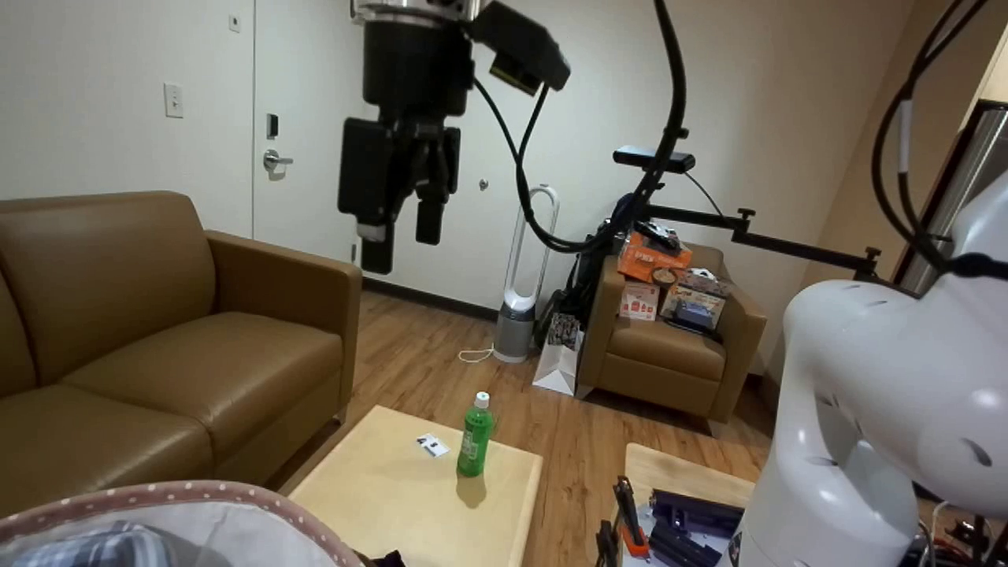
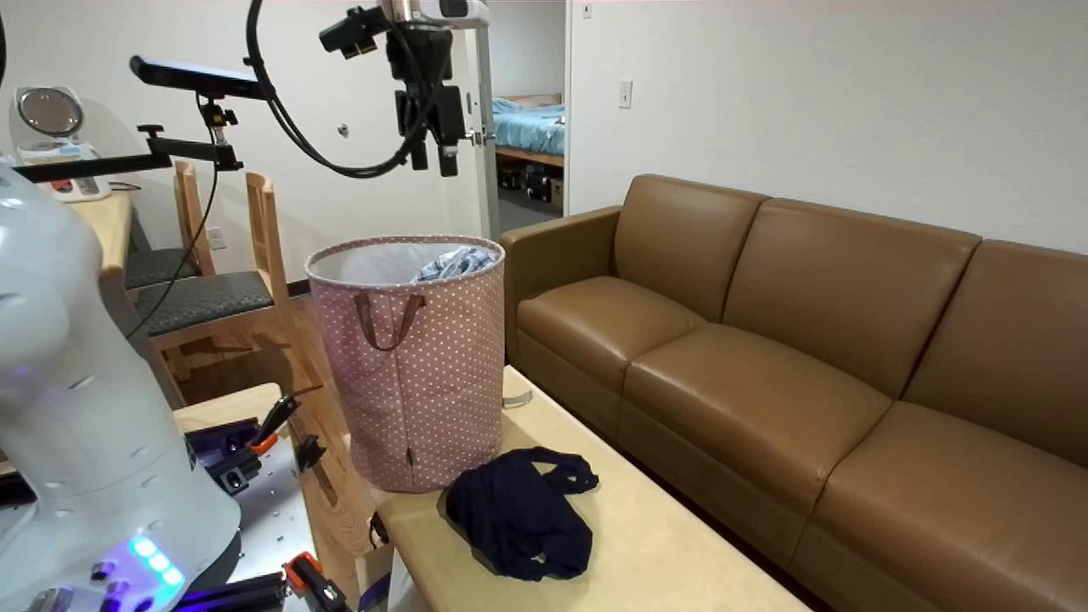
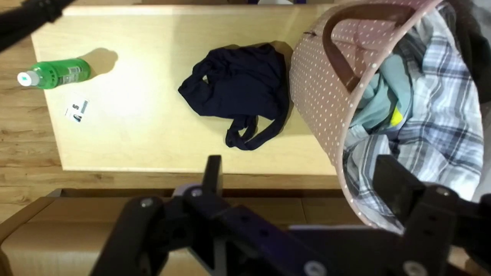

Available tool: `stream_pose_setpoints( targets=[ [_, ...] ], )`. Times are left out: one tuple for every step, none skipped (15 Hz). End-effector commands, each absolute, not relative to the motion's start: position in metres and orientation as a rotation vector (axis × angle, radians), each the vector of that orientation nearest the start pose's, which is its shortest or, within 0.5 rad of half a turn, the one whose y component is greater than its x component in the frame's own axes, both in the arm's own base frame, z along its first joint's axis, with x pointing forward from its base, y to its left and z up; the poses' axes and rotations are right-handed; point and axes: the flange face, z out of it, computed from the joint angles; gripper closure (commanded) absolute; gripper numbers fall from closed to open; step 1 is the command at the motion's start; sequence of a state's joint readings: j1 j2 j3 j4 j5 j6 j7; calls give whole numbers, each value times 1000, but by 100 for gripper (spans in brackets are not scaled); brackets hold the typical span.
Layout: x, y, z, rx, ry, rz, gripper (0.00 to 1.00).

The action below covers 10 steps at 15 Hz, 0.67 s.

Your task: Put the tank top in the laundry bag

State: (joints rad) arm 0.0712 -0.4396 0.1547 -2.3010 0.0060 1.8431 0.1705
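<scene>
Gripper [image 3: 301,172] hangs high, jaws parted and empty, presumably to clear laundry bag [image 2: 416,382]; tank top [image 2: 523,518] lies beside its near right base in an exterior view

matt cloth tank top [image 2: 525,520], smooth wooden table [image 2: 659,544]

White arm [image 1: 890,346], black hand [image 1: 403,239]
The arm is smooth and rounded, with blue-white lights [image 2: 158,562] and a thick black cable [image 1: 674,71]; silvery screws [image 3: 314,268] dot the hand.

A green bottle [image 1: 475,442] stands near a card [image 1: 433,445] on the table [image 1: 394,492].
</scene>
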Motion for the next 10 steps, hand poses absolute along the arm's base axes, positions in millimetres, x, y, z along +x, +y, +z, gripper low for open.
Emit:
stream_pose_setpoints(
  targets=[
    [446, 78, 464, -3196, -71, -48, 0],
    [456, 71, 442, -3196, -83, -36, 0],
    [464, 65, 421, -3186, -97, -16, 0],
    [471, 61, 395, -3176, -165, 16, 0],
    [478, 58, 372, -3170, -205, 49, 0],
    [483, 58, 345, -3160, -259, 103, 0],
    [488, 57, 322, -3148, -289, 135, 0],
    [494, 57, 300, -3146, -308, 163, 0],
    [499, 58, 280, -3131, -325, 197, 0],
    [484, 57, 309, -3141, -247, 161, 0]
  ],
)
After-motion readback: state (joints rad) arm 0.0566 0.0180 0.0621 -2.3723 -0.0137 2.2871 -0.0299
